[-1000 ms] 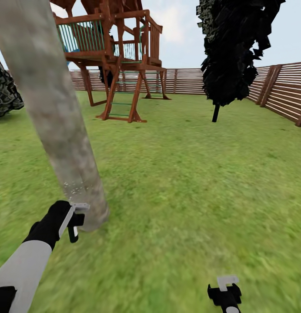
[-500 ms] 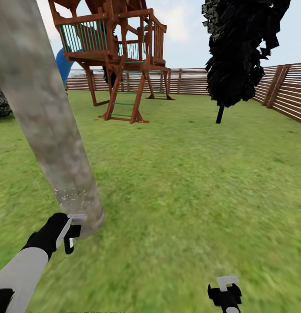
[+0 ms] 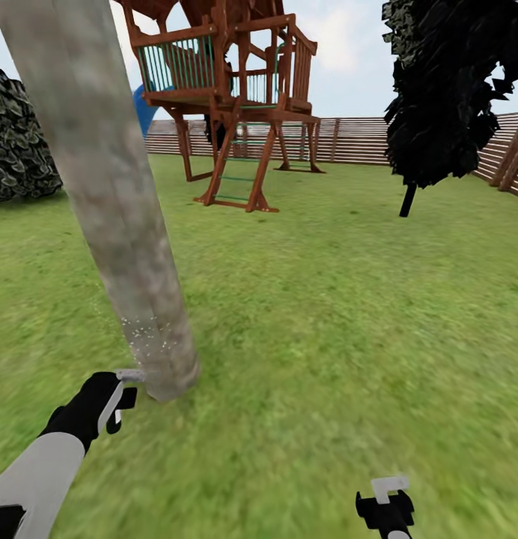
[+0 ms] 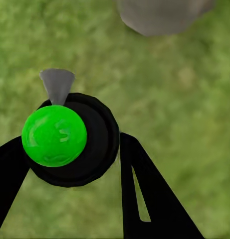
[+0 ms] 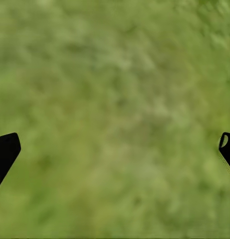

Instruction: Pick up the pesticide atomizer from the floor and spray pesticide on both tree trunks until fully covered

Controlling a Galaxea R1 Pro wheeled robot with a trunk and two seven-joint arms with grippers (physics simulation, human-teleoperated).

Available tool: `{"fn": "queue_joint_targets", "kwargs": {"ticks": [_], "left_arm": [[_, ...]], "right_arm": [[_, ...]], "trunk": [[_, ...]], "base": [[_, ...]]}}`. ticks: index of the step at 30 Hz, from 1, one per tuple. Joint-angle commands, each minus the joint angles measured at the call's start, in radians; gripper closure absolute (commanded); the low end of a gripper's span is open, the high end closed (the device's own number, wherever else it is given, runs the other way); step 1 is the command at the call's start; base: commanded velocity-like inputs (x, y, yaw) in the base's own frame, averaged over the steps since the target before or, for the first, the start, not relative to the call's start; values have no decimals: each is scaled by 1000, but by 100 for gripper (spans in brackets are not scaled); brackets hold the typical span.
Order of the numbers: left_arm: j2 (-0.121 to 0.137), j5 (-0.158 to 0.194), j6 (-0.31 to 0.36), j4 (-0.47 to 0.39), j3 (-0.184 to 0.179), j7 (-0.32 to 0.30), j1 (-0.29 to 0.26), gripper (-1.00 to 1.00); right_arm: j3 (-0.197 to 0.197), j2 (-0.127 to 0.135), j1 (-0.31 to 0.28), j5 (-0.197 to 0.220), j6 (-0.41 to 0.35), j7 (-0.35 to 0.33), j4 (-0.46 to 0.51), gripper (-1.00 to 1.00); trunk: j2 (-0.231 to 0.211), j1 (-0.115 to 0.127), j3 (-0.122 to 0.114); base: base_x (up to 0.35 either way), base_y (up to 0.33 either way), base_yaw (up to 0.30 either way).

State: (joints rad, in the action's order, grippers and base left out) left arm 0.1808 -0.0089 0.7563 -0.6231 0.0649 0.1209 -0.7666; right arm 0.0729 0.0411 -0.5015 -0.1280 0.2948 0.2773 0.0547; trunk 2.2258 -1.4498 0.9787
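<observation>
Clamped in the left gripper (image 3: 118, 404), the pesticide atomizer (image 3: 130, 376) is held at the tree trunk (image 3: 113, 202) base, amid whitish pesticide (image 3: 150, 333) specks. In the left wrist view its green-lit top (image 4: 54, 135) is gripped between the fingers (image 4: 144, 194). The right gripper (image 5: 115, 149) is spread wide over grass (image 5: 119, 74), empty.

A back garden, rendered in simulation. Wide green lawn (image 3: 326, 299) underfoot, ringed by a reddish-brown slat fence (image 3: 364, 140) with open pale sky above. Red-brown wooden play tower (image 3: 229, 90) with a railed deck and a green-runged ladder standing on the grass before the far fence, a bit of blue slide (image 3: 144, 111) beside it. Thick pale trunk (image 3: 117, 195) rising out of the grass close by; a near-black thin-stemmed tree (image 3: 446, 90) further off by the fence; a dark leafy bush (image 3: 19, 142) at the lawn's edge. Blurred grass below in both wrist views.
</observation>
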Motion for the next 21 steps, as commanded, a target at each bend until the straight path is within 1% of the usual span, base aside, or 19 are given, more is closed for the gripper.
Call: {"fn": "queue_joint_targets", "kwargs": {"ticks": [1, 5, 8, 12, 14, 16, 21], "left_arm": [[0, 0, 5, -6, 1, 1, 0, 100], [-5, -1, 10, -51, 3, 3, 0, 100], [-6, 0, 17, -58, 4, 2, 0, 100], [-7, 4, 17, -59, 8, 2, 0, 100], [-6, 1, 18, -60, 4, 3, 0, 100], [-5, -1, 17, -60, 7, 3, 0, 100], [-6, -2, 17, -56, 6, 6, 1, 100]], "right_arm": [[7, -1, 0, -6, -1, 8, -1, -100], [7, -1, 1, -6, 0, 8, -1, -100], [7, -1, 2, -6, 0, 8, -1, -100], [7, -1, 2, -6, 0, 8, -1, -100], [7, -1, 2, -5, 0, 8, -1, -100], [7, -1, 2, -5, 0, 9, -1, -100], [7, -2, 2, -6, 0, 10, -1, -100]], "trunk": [[0, 0, 1], [0, 0, 1], [0, 0, 1], [0, 0, 1], [0, 0, 1], [0, 0, 1], [0, 0, 1]], "base": [[209, -152, 6], [200, -193, 1], [47, -264, 51], [3, -279, 253], [0, -280, 275], [15, -281, 277], [133, -262, 277]]}}
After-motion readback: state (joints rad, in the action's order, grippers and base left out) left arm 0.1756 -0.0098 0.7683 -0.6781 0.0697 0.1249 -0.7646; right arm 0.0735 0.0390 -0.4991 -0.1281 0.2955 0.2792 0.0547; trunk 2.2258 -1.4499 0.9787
